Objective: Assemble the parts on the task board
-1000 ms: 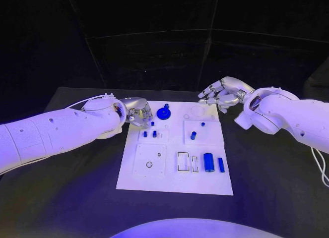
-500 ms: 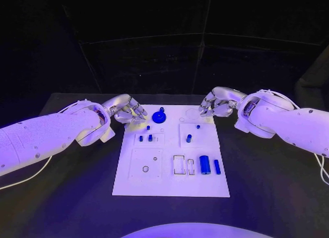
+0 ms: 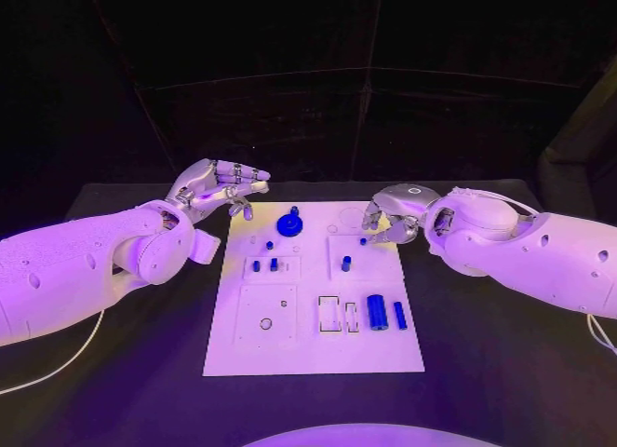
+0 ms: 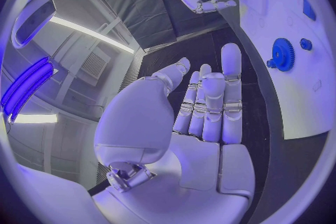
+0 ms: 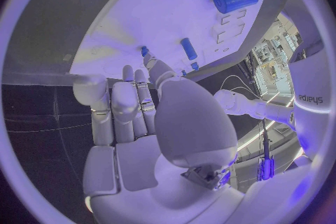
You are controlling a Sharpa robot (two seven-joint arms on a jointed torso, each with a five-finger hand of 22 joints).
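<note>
While the task board (image 3: 315, 321) lies flat mid-counter (image 3: 496, 372), the left hand (image 3: 217, 186) hovers off its far left corner, fingers (image 4: 231, 75) extended and empty. The right hand (image 3: 393, 212) hangs over the far right corner, fingers seemingly loosely curled, holding nothing. Blue parts (image 3: 374, 309) sit on the board.

The left silver many-fingered hand (image 3: 217, 187) lifted away from the far left edge of the white rectangular task board (image 3: 317, 349) and spread its fingers, holding nothing. The right silver hand (image 3: 393, 216) came down over the board's far right corner.
</note>
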